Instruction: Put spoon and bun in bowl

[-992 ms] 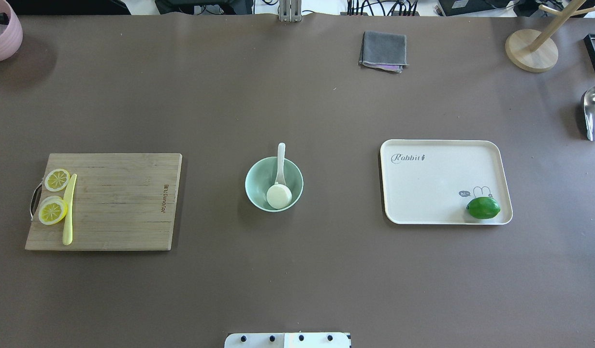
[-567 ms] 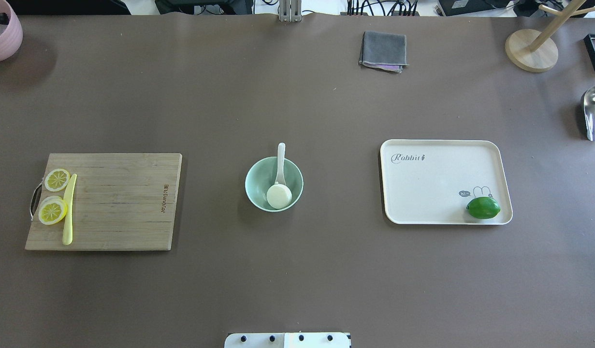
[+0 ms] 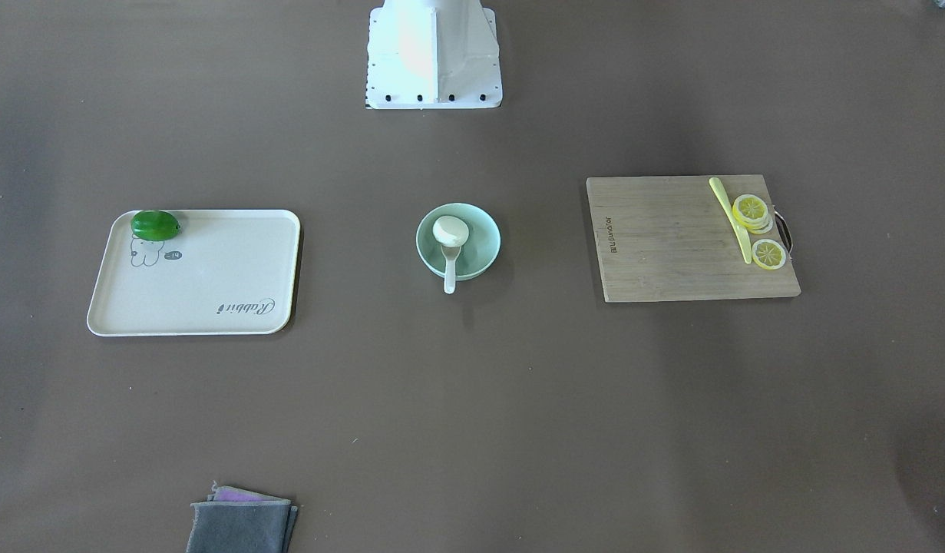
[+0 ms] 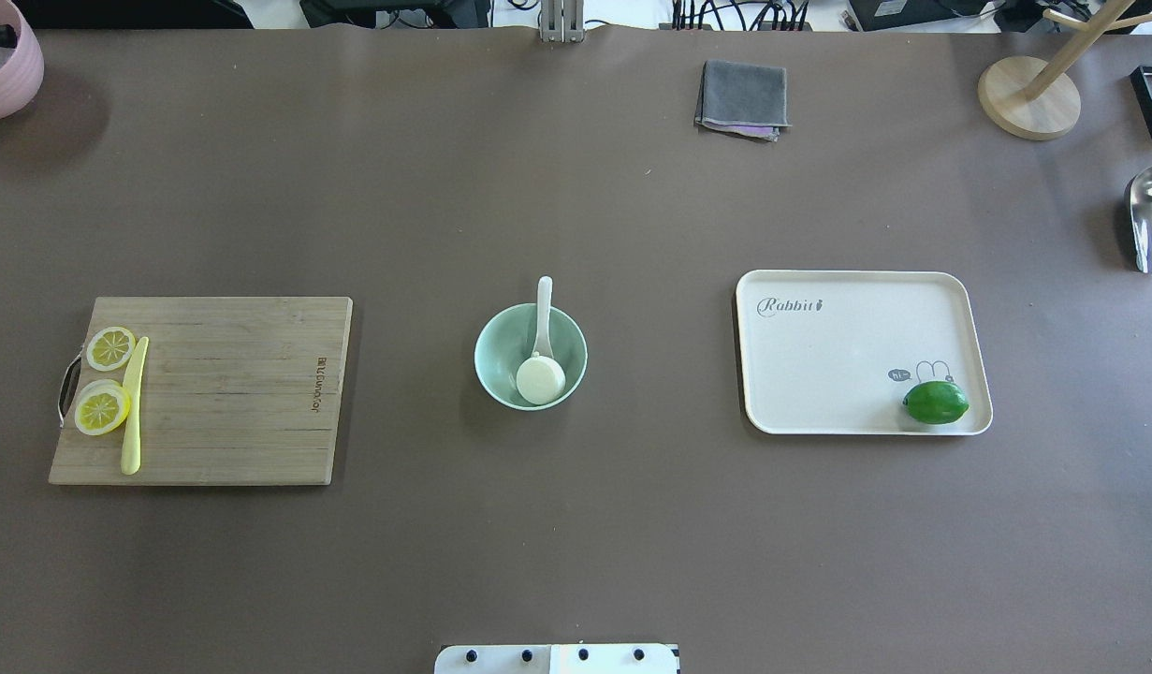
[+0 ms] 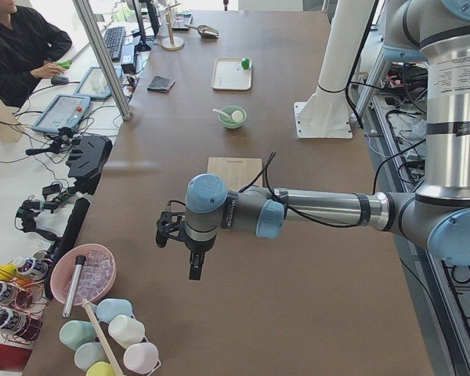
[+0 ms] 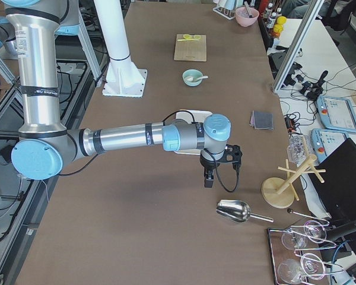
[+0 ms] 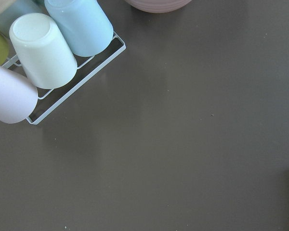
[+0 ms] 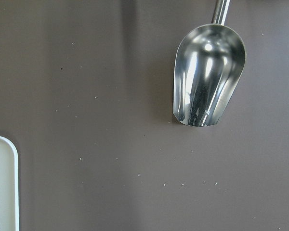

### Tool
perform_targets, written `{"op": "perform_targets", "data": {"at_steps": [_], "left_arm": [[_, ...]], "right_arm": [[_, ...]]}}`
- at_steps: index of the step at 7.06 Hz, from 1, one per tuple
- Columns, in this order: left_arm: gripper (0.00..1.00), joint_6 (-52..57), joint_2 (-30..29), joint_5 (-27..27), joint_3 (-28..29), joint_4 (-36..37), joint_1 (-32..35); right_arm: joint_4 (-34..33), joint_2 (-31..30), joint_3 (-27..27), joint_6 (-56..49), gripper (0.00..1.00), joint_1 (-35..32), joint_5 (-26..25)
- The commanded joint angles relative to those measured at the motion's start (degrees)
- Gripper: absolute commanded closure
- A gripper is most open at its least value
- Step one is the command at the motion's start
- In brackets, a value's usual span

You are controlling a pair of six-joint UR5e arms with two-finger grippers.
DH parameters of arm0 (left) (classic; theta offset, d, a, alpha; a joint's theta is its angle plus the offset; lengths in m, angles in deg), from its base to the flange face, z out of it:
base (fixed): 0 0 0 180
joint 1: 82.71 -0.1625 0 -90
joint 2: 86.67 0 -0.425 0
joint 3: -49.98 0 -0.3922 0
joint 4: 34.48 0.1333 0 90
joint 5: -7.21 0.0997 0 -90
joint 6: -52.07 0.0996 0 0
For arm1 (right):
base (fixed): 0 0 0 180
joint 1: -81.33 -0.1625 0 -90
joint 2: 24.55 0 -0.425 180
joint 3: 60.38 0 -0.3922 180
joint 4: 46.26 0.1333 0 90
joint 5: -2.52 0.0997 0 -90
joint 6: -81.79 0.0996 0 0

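The pale mint-green bowl (image 4: pixel 488 348) stands at the table's middle, also in the front view (image 3: pixel 484 244). The white bun (image 4: pixel 540 380) lies inside it, on the scoop of the white spoon (image 4: pixel 544 309), whose handle leans over the far rim. In the front view the bun (image 3: pixel 451 230) and the spoon's handle (image 3: pixel 448 278) show the same. My left gripper (image 5: pixel 194 266) hangs over the table's left end, far from the bowl (image 5: pixel 233 117). My right gripper (image 6: pixel 208 178) hangs over the right end, past the tray. I cannot tell whether either is open or shut.
A wooden cutting board (image 4: pixel 229 393) with lemon slices (image 4: pixel 102 409) and a yellow knife (image 4: pixel 132 412) lies on the left. A cream tray (image 4: pixel 847 346) holds a lime (image 4: pixel 935 402). A grey cloth (image 4: pixel 742 98), a metal scoop (image 4: pixel 1151 211), a wooden stand (image 4: pixel 1028 96) and a pink tub (image 4: pixel 5 65) sit along the edges.
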Motion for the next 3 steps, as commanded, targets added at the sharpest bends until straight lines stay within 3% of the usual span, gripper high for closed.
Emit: {"op": "perform_targets", "data": {"at_steps": [1,3], "left_arm": [[0.02,-0.06,-0.64,0.01,0.04,0.01,-0.06],[0.02,-0.06,-1.34,0.19,0.57,0.01,-0.06]], "right_arm": [[0.03,0.04,0.24,0.04,0.0,0.04,-0.14],[0.03,0.04,0.33,0.04,0.0,0.04,-0.14]]}}
